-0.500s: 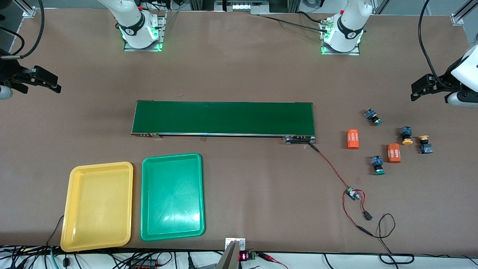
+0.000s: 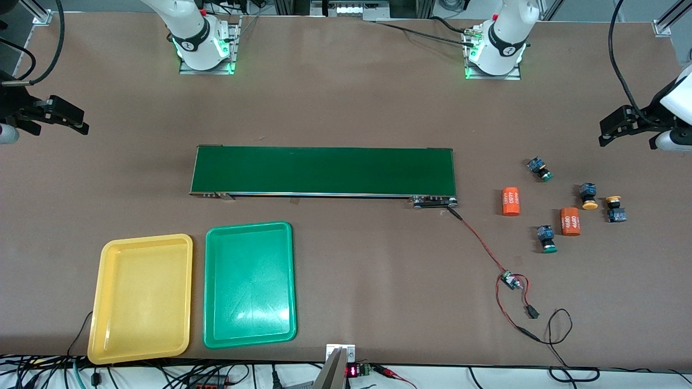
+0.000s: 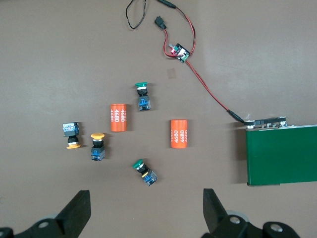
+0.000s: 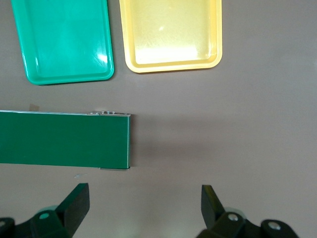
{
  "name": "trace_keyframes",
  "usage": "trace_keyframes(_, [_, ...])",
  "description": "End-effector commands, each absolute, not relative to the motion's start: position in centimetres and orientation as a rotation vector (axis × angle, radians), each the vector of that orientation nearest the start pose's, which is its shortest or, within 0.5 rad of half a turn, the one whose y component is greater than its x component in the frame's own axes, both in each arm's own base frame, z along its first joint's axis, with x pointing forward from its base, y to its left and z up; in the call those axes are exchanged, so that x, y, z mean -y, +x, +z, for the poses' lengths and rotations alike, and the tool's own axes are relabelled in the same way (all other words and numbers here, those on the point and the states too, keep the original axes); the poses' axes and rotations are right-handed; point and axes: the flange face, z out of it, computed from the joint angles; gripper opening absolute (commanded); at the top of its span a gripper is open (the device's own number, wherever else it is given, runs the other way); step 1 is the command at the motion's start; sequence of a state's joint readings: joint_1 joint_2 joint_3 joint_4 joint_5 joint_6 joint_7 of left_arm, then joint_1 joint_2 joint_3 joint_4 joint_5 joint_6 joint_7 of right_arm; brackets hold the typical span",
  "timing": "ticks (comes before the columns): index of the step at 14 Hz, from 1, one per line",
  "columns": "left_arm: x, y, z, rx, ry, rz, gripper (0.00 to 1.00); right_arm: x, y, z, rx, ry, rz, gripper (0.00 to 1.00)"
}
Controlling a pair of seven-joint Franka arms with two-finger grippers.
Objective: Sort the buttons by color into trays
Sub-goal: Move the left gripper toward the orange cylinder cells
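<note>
Below the open, empty left tool [image 3: 143,213], the green-capped button [image 3: 145,172] looks light and rigid; its blocky body suits gripping. The right tool [image 4: 143,210] waits open.

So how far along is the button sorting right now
Nothing is sorted yet: the yellow tray and green tray hold no buttons. Nothing is in hand: the left hand is open above the buttons, and the right hand waits open above the bare table by the conveyor belt. All four remain: two green buttons and two yellow buttons, among the orange cylinders.
</note>
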State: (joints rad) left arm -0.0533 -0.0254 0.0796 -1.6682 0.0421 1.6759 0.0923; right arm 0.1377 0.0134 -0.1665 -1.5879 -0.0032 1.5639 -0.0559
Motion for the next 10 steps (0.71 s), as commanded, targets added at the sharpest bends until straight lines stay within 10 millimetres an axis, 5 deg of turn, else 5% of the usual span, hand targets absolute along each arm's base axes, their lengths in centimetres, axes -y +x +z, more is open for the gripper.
trace_keyframes(1, [-2.0, 56.0, 60.2, -0.098, -3.081, -0.002, 1.0, 1.3, 55.3, 60.9, 0.046, -3.159, 0.064, 1.0])
trace_keyframes(7, [-2.5, 57.1, 57.1, -0.09, -3.083, 0.154, 1.0, 1.3, 55.3, 60.9, 0.049, -3.159, 0.066, 1.0])
trace_keyframes(10, [-2.6, 60.2, 53.5, -0.091, -3.067, 0.239, 1.0, 1.3, 55.3, 60.8, 0.051, -3.159, 0.067, 1.0])
